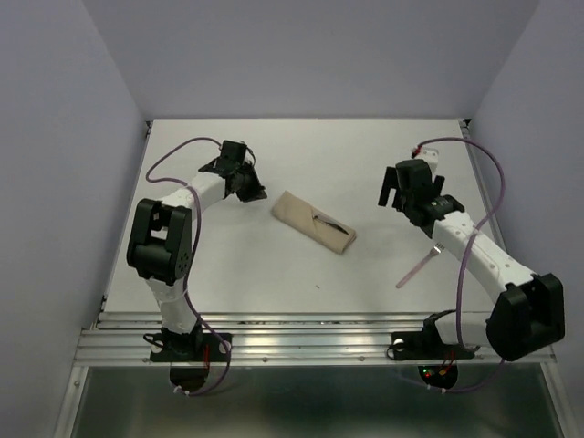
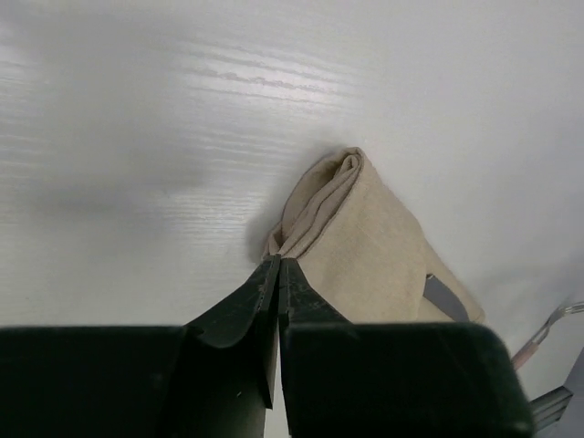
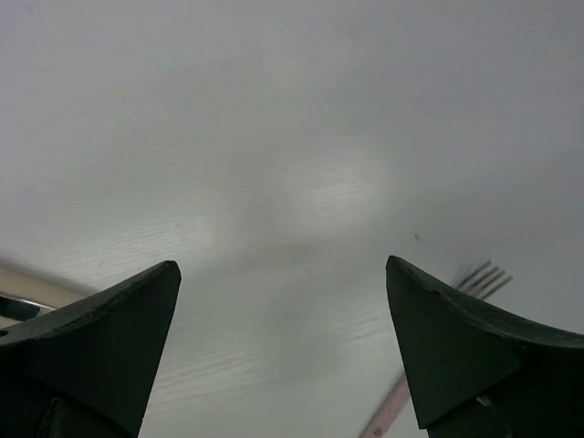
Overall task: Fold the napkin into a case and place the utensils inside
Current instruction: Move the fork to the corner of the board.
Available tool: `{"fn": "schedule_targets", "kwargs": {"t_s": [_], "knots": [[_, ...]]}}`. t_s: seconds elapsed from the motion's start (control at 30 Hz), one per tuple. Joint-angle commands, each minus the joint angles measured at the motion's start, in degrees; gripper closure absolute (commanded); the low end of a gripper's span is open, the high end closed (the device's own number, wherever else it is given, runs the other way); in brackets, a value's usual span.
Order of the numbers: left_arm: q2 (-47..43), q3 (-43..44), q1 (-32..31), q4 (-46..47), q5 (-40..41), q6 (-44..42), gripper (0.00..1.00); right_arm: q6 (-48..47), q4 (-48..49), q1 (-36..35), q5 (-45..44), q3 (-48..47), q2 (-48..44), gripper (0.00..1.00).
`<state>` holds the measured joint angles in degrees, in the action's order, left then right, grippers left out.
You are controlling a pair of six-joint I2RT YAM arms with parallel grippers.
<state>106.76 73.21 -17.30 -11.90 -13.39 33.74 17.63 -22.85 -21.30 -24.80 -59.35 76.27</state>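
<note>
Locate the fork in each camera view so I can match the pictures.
Top external: the fork lies lower right of centre, beside the right arm, tines away from the bases.
Left wrist: bottom right corner, tines and a bit of pink handle.
Right wrist: lower right, tines blurred, handle running to the bottom edge.
Shared landmark: the folded napkin case, central in left wrist, a sliver at the right wrist's left edge.
</note>
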Motion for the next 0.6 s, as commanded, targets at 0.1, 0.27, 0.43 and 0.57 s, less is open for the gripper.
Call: {"fn": "schedule_targets", "kwargs": {"t_s": [0.1,0.27,0.43,0.57], "knots": [[-12.4,-4.7,1.0,3.4,3.9,3.4,0.82,25.1,-12.4,1.6,0.3,15.1,-16.1,0.00],[-20.5,-10.2,1.0,5.2,1.9,3.6,0.82,40.9,-20.5,1.6,2.3,21.5,-21.9,0.00],[-26.2,-12.7,1.0,5.0,1.0,2.7,0.83,48.2,-19.9,1.6,4.1,27.7,-26.8,0.00],[-29.8,-14.4,0.7,5.1,0.6,2.6,0.83,48.8,-16.8,1.6,7.6,30.9,-24.0,0.00]]}}
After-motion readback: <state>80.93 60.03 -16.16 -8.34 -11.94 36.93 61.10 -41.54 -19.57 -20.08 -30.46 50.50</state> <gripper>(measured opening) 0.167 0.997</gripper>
